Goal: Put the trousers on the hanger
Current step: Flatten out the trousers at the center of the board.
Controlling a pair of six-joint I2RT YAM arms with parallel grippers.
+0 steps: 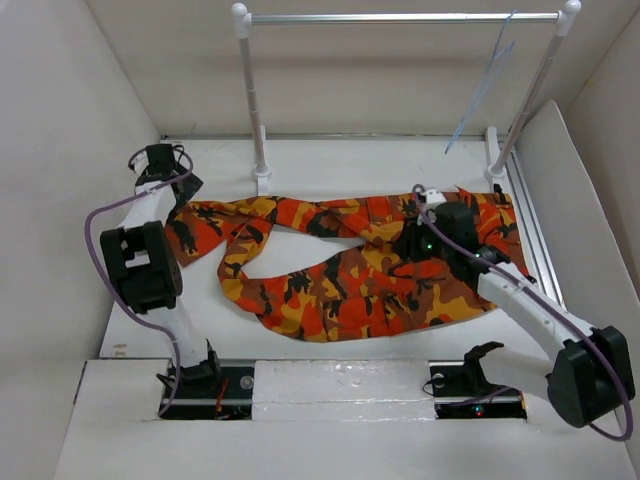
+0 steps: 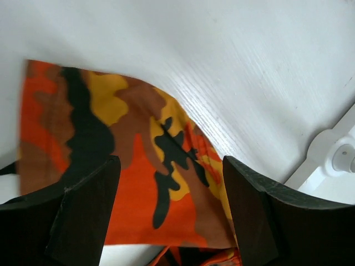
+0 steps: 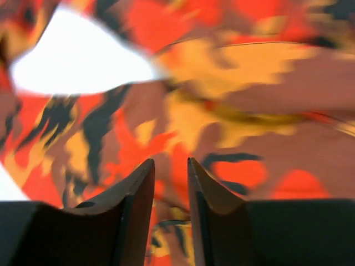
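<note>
Hovering over trousers [image 1: 340,290] leg end, left pincer [image 2: 171,169] spread wide; right pincer [image 3: 170,166] narrowly apart above cloth.

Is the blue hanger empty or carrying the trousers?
Empty. The hanger hangs bare from the rail, while the trousers lie sprawled on the table below.

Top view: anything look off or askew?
Trousers lie rumpled on the table, legs splayed leftward, the far one twisted. Hanger hangs empty and slanted at the right end of the rail. Nothing looks spilled or damaged.
</note>
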